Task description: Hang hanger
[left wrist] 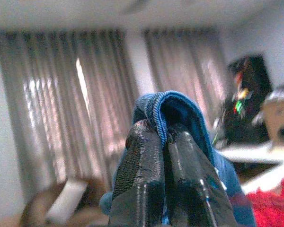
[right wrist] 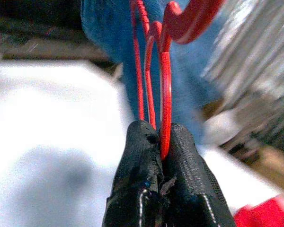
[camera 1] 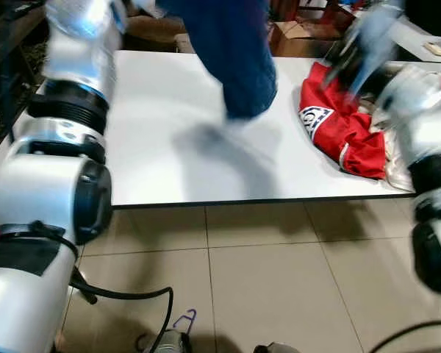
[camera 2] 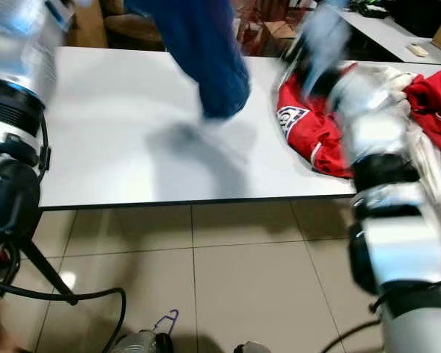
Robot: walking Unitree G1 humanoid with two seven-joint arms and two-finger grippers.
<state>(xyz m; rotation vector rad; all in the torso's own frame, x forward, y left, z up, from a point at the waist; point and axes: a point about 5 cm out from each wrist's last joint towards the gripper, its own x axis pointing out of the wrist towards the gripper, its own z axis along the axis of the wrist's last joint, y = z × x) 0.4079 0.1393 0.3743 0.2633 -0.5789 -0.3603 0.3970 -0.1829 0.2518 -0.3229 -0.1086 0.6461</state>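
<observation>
White flat bench (camera 1: 169, 162), square-edged, set over a floor (camera 1: 264, 279) of pale beige tiles. On its right part, a crumpled red garment (camera 1: 342, 129) with a white and blue badge, touching a heap of whitish cloth (camera 2: 426, 158) at the right edge, perhaps with more red cloth beyond, too blurred to tell. On the floor, a black cable (camera 1: 125, 294) and a small purple hook (camera 1: 185, 320).

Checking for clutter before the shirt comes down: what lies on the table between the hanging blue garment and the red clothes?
In the left eye view, only bare white table separates the blue garment from the red clothes.
</observation>
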